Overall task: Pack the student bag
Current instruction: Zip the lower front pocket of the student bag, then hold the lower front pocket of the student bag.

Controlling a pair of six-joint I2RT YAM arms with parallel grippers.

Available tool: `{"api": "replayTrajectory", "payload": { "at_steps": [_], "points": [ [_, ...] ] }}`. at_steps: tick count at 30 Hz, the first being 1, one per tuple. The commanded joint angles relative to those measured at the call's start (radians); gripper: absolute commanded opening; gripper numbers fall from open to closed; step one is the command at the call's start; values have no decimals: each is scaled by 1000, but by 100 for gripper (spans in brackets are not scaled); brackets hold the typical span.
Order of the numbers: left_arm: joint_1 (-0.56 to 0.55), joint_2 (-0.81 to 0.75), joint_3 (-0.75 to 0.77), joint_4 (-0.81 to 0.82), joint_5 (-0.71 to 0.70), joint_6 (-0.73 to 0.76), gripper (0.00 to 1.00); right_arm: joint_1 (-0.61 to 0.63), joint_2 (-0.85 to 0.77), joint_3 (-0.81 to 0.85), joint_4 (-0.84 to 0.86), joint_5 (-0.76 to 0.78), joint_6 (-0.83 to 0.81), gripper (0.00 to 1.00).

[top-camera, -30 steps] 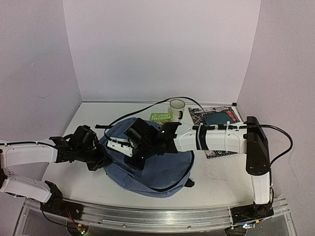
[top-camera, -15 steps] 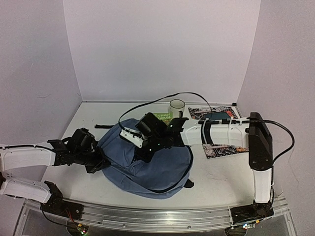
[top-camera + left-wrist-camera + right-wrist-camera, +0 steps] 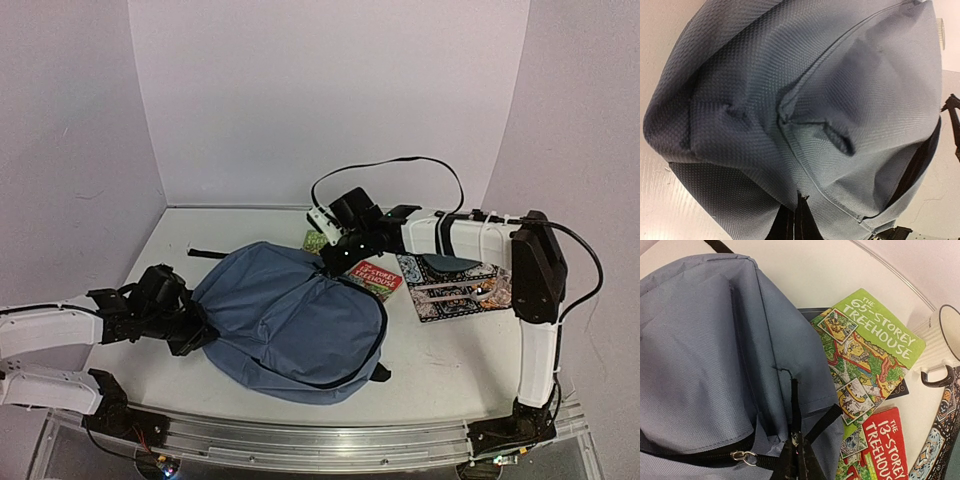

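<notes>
Student bag (image 3: 290, 325) lies flat; I see L gripper (image 3: 199, 337) clamped on its left-edge fabric, R gripper (image 3: 334, 264) pinching its far rim, red book (image 3: 378, 278) just right of bag.

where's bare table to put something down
Bare table front right, between the student bag and the right arm's base. Also the back-left corner behind the bag. Crowded around the Treehouse books and right gripper.

White table (image 3: 440, 362) between plain, seemingly lilac walls (image 3: 330, 100).
</notes>
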Motion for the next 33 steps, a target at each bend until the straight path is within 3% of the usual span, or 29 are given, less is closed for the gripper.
{"api": "replayTrajectory", "payload": {
  "at_steps": [1,6,12,17,25,28,33],
  "points": [
    [3,-52,-35,-217,-75,-42,0,-98,-33,51,6,130,53,0],
    [4,-112,-52,-277,-102,-93,0,-151,8,90,4,47,100,0],
    [4,-136,-16,-277,-158,-48,1,-111,50,124,35,-370,75,0],
    [4,-87,94,-274,-224,79,26,-37,87,133,45,-525,79,0],
    [3,-55,263,-211,-266,336,69,9,93,125,79,-546,107,0],
    [1,-9,325,-132,-202,466,77,13,85,128,81,-534,110,0],
    [-37,132,399,6,-76,594,79,13,72,123,81,-462,143,0]
  ]
}}
